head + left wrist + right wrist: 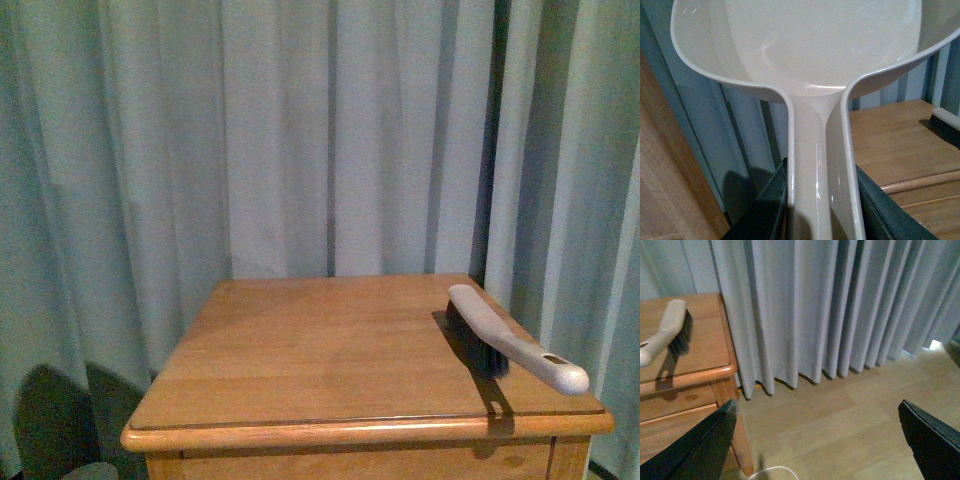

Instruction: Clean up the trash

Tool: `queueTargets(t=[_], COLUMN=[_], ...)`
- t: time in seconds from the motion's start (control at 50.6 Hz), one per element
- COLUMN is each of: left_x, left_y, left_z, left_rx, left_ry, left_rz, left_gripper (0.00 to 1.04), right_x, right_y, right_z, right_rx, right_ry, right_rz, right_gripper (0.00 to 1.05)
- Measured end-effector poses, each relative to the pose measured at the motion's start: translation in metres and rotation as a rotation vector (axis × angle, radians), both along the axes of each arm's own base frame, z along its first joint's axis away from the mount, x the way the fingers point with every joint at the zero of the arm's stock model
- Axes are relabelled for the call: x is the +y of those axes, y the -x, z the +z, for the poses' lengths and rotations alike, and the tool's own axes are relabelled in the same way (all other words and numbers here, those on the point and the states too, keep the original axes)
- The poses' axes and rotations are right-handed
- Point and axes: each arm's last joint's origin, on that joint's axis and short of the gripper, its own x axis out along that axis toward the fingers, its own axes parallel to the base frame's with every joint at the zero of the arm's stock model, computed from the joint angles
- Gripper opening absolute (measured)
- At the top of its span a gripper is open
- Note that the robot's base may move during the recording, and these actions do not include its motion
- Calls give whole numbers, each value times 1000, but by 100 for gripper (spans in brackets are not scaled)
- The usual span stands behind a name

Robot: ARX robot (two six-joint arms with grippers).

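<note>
Left claw (821,220) is pinching the dustpan (805,45) handle. Right claw (815,440) is hanging spread wide over open floor (850,410) beyond the counter's (700,355) front-right corner.

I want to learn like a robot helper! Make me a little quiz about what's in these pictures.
1. True or false: in the front view, the brush lies on the right side of the wooden table.
2. Pick one: the left gripper is shut on A) a cup, B) the handle of the pale dustpan, C) nothing at all.
3. Fill the gap: the right gripper hangs over the floor with its jaws ____ and nothing between them.

Key: 1 true; 2 B; 3 open.
</note>
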Motion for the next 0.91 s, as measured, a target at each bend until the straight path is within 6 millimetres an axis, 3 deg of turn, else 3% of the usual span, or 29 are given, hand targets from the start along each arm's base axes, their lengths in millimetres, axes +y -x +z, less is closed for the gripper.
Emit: queueTargets(t=[0.138, 0.277, 0.396, 0.653, 0.91], left_x=[0, 0, 0, 0, 0], left_y=[0, 0, 0, 0, 0], left_z=[0, 0, 0, 0, 0], left_rx=[1, 1, 1, 1, 1], left_ry=[1, 2, 2, 2, 2], left_rz=[0, -1, -1, -1, -1], left_gripper=[28, 28, 28, 28, 28], right_x=[10, 26, 42, 91, 116], right_y=[-29, -76, -116, -211, -254], right_z=[27, 59, 74, 77, 66], right_rx=[40, 110, 215, 460, 579], right_ry=[-78, -149, -211, -327, -342], right_rz=[25, 124, 194, 260, 246], right_gripper=[97, 97, 97, 97, 97])
